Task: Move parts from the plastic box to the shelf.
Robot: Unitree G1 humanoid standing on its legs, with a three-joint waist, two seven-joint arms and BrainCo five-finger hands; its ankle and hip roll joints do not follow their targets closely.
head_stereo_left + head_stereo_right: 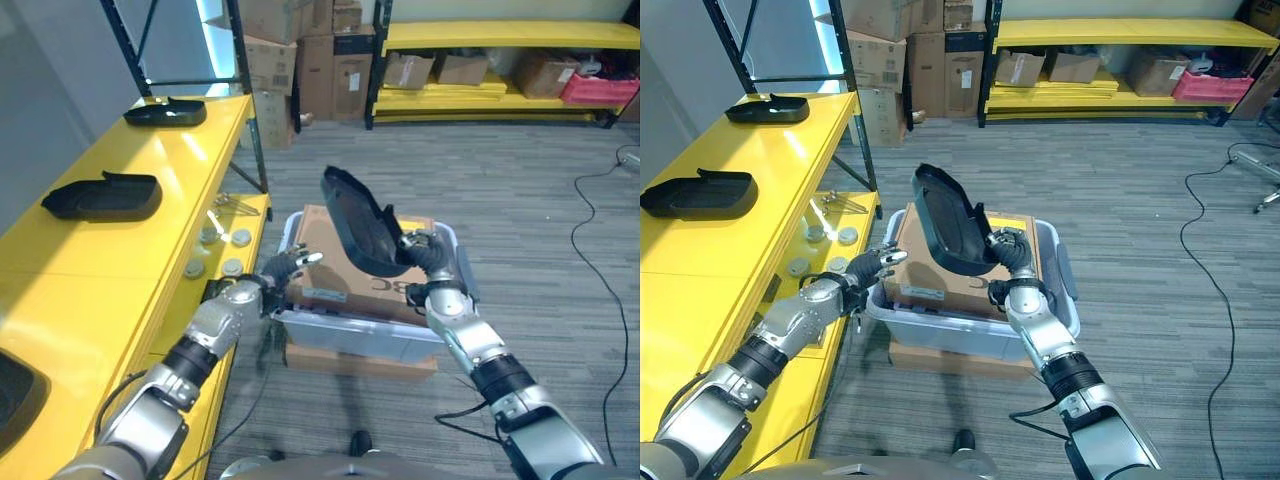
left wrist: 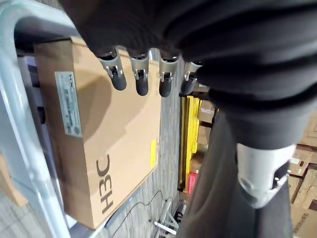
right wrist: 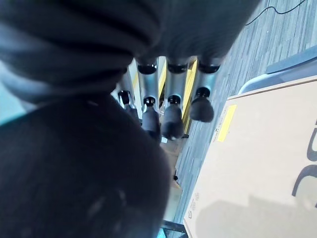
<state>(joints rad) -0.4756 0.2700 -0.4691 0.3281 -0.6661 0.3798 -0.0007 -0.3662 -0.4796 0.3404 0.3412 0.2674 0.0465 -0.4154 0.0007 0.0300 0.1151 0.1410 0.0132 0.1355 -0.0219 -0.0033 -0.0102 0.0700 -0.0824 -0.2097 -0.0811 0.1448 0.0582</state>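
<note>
My right hand (image 1: pixel 425 262) is shut on a black curved part (image 1: pixel 360 225) and holds it tilted above the clear plastic box (image 1: pixel 340 335) on the floor. In the right wrist view the part (image 3: pixel 74 173) lies against the fingers (image 3: pixel 171 116). A brown cardboard box (image 1: pixel 330 270) lies inside the plastic box. My left hand (image 1: pixel 275 275) hovers open at the box's left rim, fingers (image 2: pixel 141 79) straight over the cardboard (image 2: pixel 109 139). The yellow shelf (image 1: pixel 130 250) runs along the left and carries three black parts (image 1: pixel 105 195) (image 1: pixel 165 112).
Several small round pieces (image 1: pixel 215 250) lie on the shelf's lower ledge beside the box. Stacked cardboard boxes (image 1: pixel 300 60) and a yellow rack (image 1: pixel 500 60) stand at the back. Grey carpet lies open to the right of the plastic box.
</note>
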